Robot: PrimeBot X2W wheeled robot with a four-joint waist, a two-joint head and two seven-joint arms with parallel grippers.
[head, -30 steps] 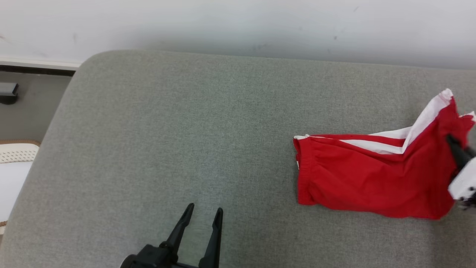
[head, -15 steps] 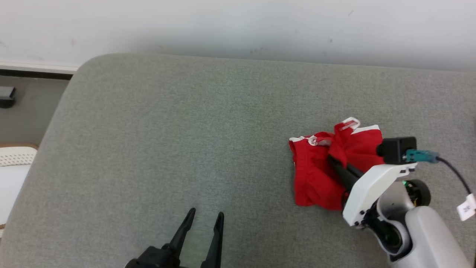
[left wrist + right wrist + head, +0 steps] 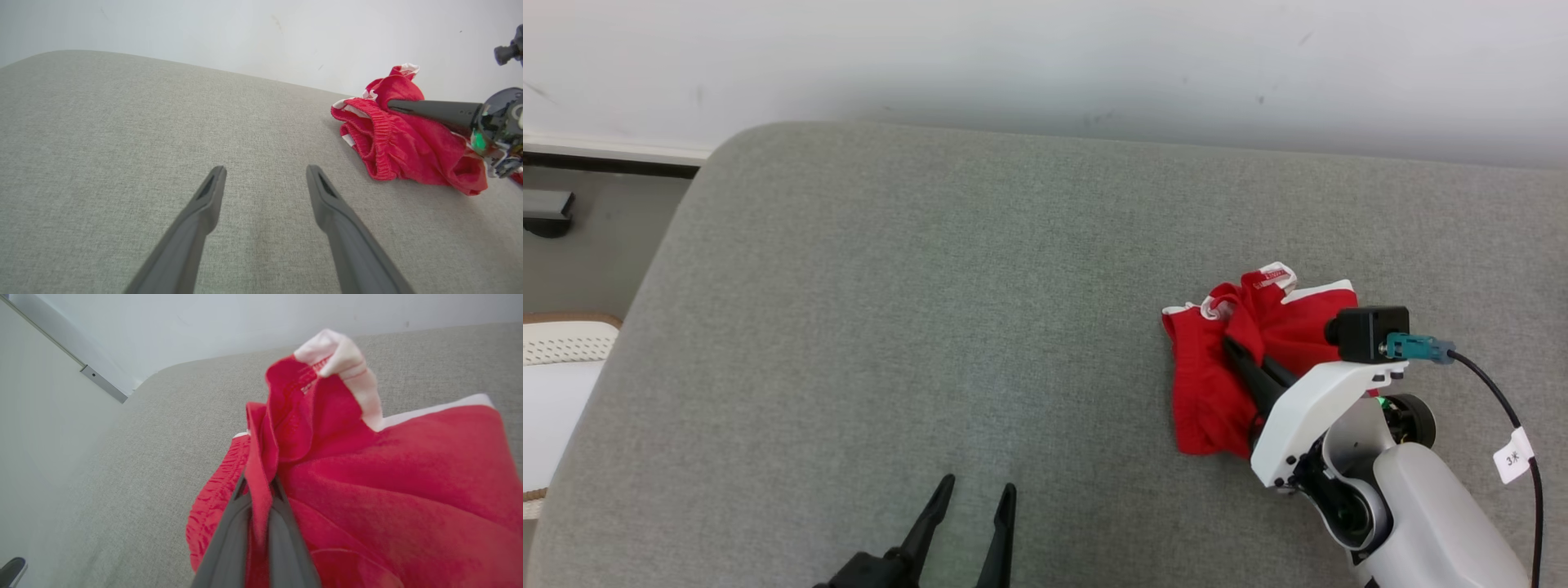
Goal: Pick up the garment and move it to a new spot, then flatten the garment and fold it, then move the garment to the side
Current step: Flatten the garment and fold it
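Note:
The garment point(image 3: 1217, 384) is a pair of red shorts with white trim, folded over on itself at the right of the grey cushion point(image 3: 931, 286). My right gripper point(image 3: 1232, 347) is shut on a fold of its red cloth, holding that fold over the elastic waistband; the wrist view shows the cloth point(image 3: 327, 457) pinched between the two dark fingers point(image 3: 229, 539). My left gripper point(image 3: 976, 490) stands open at the bottom middle, well left of the garment point(image 3: 404, 143), with nothing between its fingers point(image 3: 196, 216). In the left wrist view the right gripper's fingers point(image 3: 429, 109) lie across the garment.
A pale wall point(image 3: 1045, 57) runs behind the cushion. Off the cushion's left edge lie a dark floor strip with a black object point(image 3: 547, 212) and a white perforated thing point(image 3: 560, 351). A cable with a tag point(image 3: 1511, 457) hangs from my right wrist.
My right gripper has carried the garment's right end leftwards over its waistband end, so the shorts went from spread out to folded. The head camera has shifted slightly. The left gripper stayed put.

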